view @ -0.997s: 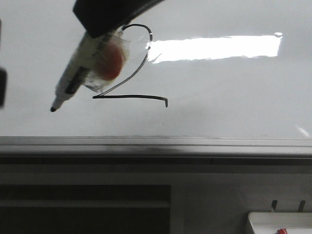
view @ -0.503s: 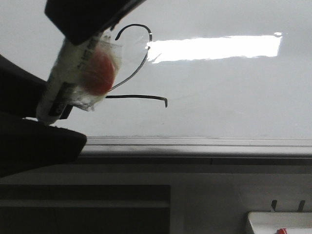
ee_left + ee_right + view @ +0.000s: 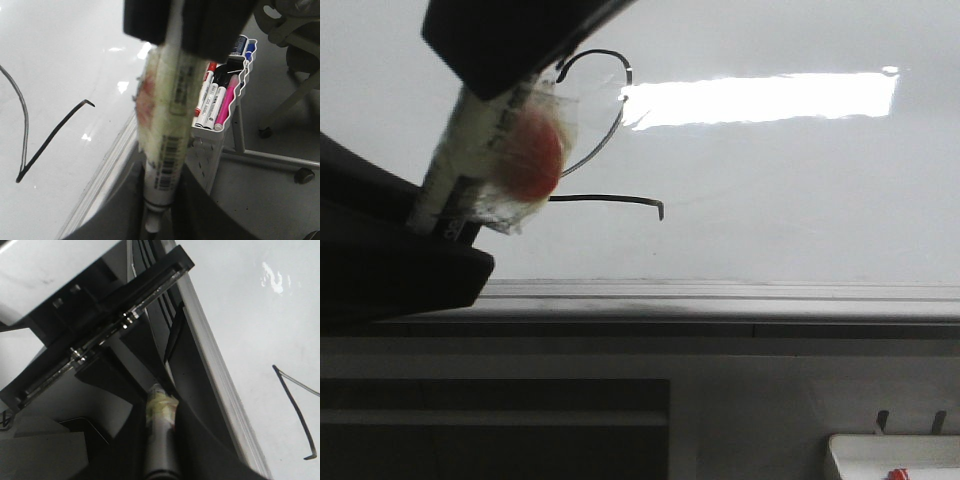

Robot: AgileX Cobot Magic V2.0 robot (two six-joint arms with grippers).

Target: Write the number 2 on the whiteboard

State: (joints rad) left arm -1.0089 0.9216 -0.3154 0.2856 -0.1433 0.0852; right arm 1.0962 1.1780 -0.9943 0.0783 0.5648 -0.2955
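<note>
Where glare streaks the whiteboard [image 3: 800, 200], thin black number 2 [image 3: 610, 200], hooked base, left gripper [image 3: 170, 125] clenching marker [image 3: 167, 150].

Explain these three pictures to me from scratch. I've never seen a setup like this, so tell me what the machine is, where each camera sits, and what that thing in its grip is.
This is a robot with two arms, each ending in a two-fingered gripper. One picture looks forward from the robot at a whiteboard; the other two come from cameras mounted on the arms' wrists.

On the board is a hand-drawn number 2, already complete. The bright strip beside it is only a light reflection.

The left gripper is shut on a marker, which has clear tape and something reddish wrapped round its barrel. The marker's tip is off the board. The dark shape at the top is the right gripper; its wrist camera shows the marker's end lying between its fingers, though I cannot tell whether they have closed.

A rack of spare markers hangs beside the board.
</note>
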